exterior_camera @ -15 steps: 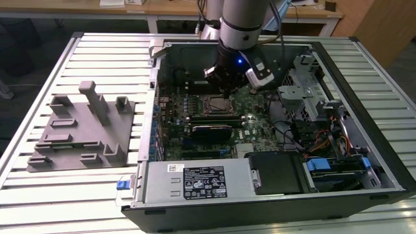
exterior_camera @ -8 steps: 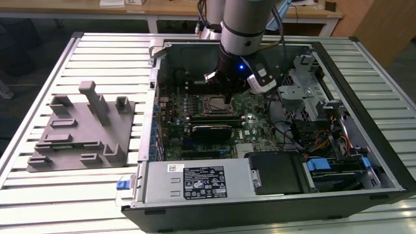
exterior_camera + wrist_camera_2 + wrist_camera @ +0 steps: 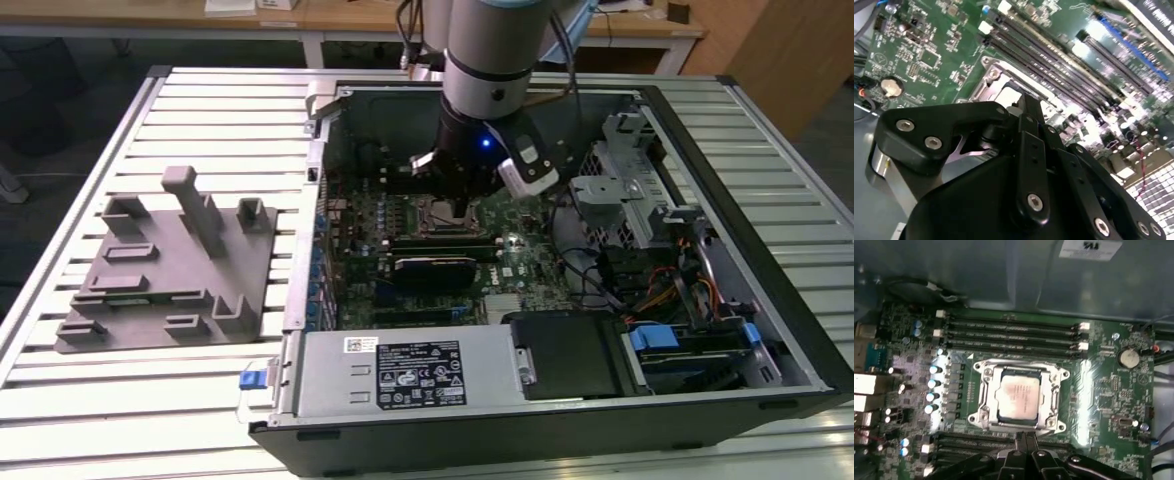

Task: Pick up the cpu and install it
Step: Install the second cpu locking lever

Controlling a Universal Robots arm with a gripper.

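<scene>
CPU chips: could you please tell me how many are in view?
1: the cpu lies in the motherboard socket, close to the gripper. The arm could hide others.

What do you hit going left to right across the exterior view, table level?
Grey plastic fixture → computer case's left wall → cpu socket with the gripper over it → metal drive cage → orange cables → case's right wall.
</scene>
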